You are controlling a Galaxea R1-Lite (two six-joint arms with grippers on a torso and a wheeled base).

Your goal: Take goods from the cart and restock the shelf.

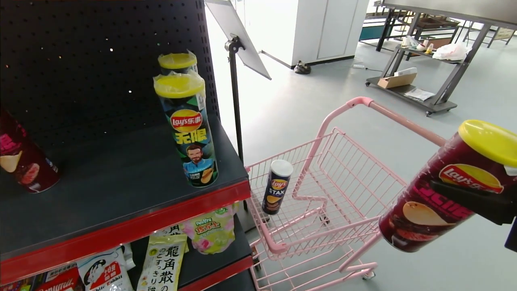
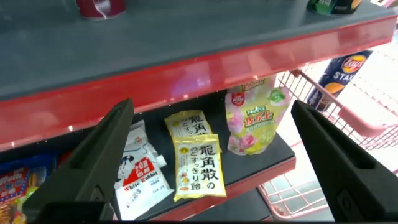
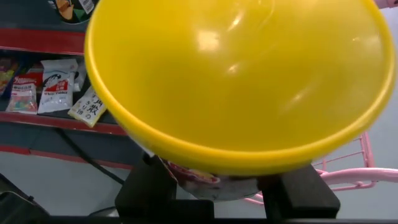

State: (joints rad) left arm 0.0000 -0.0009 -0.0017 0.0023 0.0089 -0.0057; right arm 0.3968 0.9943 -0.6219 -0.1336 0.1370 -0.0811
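My right gripper (image 1: 474,200) is shut on a dark red chip can (image 1: 436,194) with a yellow lid (image 3: 242,81), held tilted in the air over the right side of the pink cart (image 1: 343,169). The black fingers (image 3: 149,190) clamp the can's body just below the lid. A dark blue chip can (image 1: 276,186) stands upright in the cart's near-left corner. On the top shelf (image 1: 121,182) stand two green-black cans with yellow lids (image 1: 188,133), one behind the other, and a dark red can (image 1: 24,161) at the far left. My left gripper (image 2: 211,106) is open before the lower shelf.
Snack bags (image 2: 196,155) lie on the lower shelf (image 2: 261,171) under the red shelf edge (image 1: 133,230). A thin black stand with a tilted panel (image 1: 236,101) rises between shelf and cart. Metal tables (image 1: 424,81) stand far off on the grey floor.
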